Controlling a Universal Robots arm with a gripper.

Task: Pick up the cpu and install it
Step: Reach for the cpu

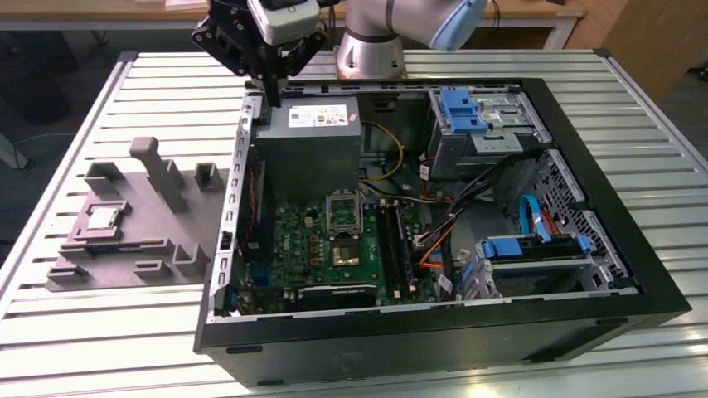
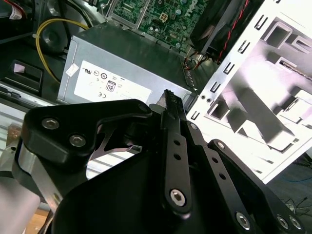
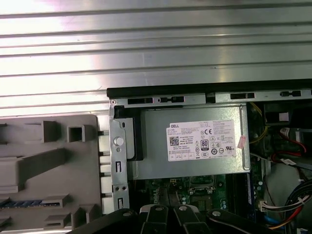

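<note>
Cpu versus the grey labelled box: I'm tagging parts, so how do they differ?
The cpu is far smaller than the box. The cpu lies on the grey tray outside the case; the box sits inside it. The box bears a white label; the cpu has a plain shiny top. Both look grey and metallic.

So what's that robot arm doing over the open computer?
It is meant to put the cpu into the computer case. Right now the cpu sits on the grey holder beside the case, at the exterior view's left. The gripper hangs shut and empty above a corner of the case, by the grey box with a white label.
</note>
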